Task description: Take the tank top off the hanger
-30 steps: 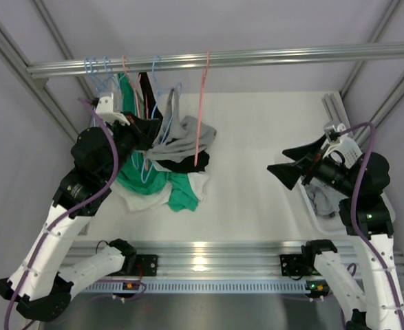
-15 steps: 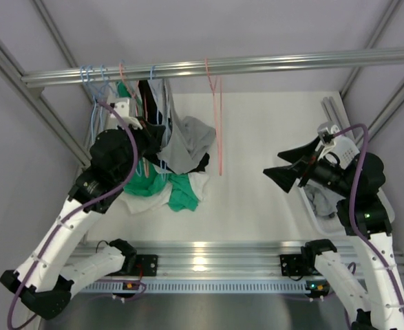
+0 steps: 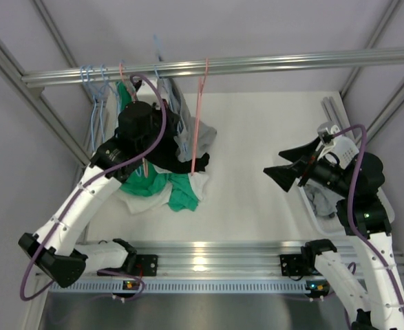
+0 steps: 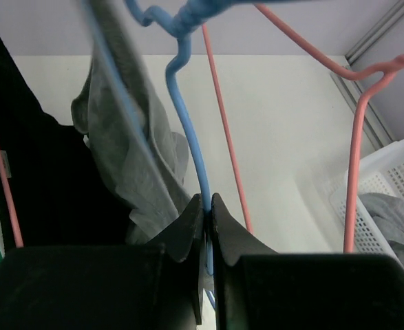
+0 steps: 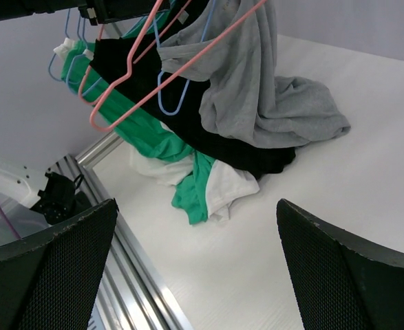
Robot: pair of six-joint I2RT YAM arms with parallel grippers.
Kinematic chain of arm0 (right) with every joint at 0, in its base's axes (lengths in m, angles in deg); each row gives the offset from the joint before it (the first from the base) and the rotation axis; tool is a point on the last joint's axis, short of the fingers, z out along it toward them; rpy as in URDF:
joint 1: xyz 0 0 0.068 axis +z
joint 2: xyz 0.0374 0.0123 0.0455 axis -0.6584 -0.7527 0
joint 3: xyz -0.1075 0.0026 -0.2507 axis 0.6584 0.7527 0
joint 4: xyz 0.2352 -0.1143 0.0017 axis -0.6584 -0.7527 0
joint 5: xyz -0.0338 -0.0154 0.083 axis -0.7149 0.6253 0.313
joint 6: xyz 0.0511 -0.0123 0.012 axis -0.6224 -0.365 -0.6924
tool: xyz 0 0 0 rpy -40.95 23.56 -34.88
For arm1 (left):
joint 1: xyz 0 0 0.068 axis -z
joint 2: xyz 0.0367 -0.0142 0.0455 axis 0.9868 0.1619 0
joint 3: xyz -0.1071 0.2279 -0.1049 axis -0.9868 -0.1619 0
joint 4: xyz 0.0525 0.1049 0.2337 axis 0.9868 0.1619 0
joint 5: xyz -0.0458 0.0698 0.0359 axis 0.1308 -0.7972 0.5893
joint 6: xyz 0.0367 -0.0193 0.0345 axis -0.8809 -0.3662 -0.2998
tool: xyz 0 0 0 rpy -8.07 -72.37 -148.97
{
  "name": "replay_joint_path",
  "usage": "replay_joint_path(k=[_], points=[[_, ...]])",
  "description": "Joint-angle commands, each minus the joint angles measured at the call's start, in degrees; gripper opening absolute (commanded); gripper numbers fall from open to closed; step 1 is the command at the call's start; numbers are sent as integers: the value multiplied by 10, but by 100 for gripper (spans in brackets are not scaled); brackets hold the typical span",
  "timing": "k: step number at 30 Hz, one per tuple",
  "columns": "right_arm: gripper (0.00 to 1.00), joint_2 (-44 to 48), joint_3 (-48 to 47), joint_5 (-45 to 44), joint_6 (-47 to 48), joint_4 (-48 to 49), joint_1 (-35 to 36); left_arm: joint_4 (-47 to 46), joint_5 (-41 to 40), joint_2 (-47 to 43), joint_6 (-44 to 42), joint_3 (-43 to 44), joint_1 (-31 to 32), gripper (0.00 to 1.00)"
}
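A grey tank top (image 3: 193,135) hangs on a blue wire hanger (image 3: 157,49) near the rail's left end, its lower part draped on the table. It also shows in the left wrist view (image 4: 129,158) and the right wrist view (image 5: 257,89). My left gripper (image 3: 159,88) is raised to the rail and is shut on the blue hanger's wire (image 4: 191,148), which runs between the fingertips (image 4: 191,220). The hanger's hook stands above the rail. My right gripper (image 3: 283,172) is open and empty over the table's right side, far from the clothes (image 5: 195,254).
A metal rail (image 3: 291,60) spans the back. An empty pink hanger (image 3: 200,103) hangs beside the grey top. Black, green and white garments (image 3: 167,185) lie heaped below other hangers (image 3: 95,82). A white basket (image 3: 325,206) holding grey cloth sits at the right edge.
My left arm has come down and swung right toward the rail, carrying the blue hanger and grey top along. The pink hanger has swung. My right arm has barely moved.
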Motion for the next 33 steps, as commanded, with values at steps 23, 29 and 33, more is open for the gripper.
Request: replay_joint_path(k=[23,29,33], points=[[96,0,5,-10,18,41,11,-3,225,30,-4,74,-105,0],[96,-6,-2,-7,15,41,12,63,228,47,-41,138,-106,0],[96,1,-1,-10,13,41,11,99,242,85,-50,217,-106,0]])
